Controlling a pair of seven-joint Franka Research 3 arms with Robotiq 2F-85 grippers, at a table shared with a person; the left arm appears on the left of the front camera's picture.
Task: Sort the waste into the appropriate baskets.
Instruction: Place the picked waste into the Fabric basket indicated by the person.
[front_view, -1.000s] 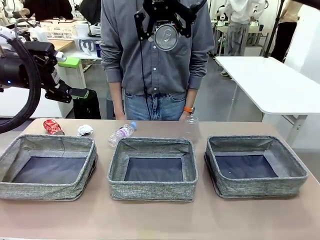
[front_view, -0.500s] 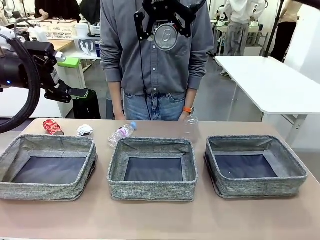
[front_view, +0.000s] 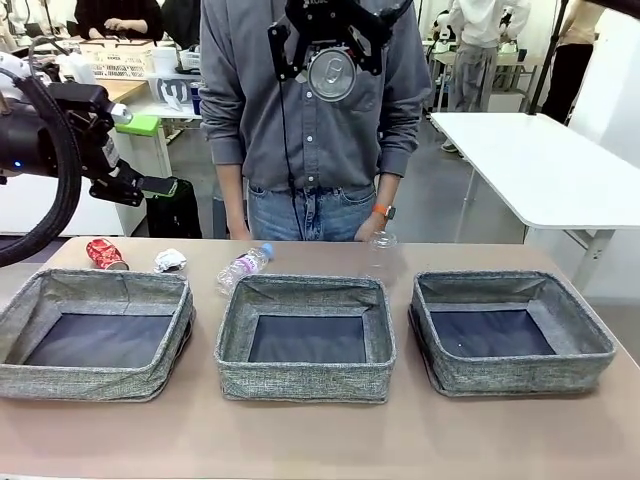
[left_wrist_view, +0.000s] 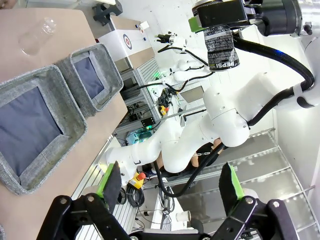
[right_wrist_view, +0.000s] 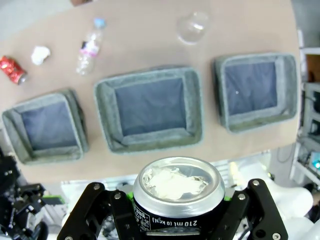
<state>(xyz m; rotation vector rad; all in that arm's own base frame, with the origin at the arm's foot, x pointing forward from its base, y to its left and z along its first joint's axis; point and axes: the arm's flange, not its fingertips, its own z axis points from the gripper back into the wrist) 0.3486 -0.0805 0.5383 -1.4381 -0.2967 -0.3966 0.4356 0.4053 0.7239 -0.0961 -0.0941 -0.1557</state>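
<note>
Right end effector (front_view: 328, 62) clamped on the dark can (right_wrist_view: 175, 182), high above the middle basket (front_view: 305, 288) | left end effector (left_wrist_view: 171, 182) wide, empty | step: bin the can | method: lower it inside the chosen basket's rim, centre over the dark bottom, then release; avoid dropping from height.

The left basket (front_view: 95, 382), middle basket (front_view: 305, 382) and right basket (front_view: 520, 378) stand in a row on the table (front_view: 320, 440). Beyond them, left to right, lie the crushed can (front_view: 106, 254), paper wad (front_view: 170, 261), bottle (front_view: 243, 266) and cup (front_view: 381, 255).
</note>
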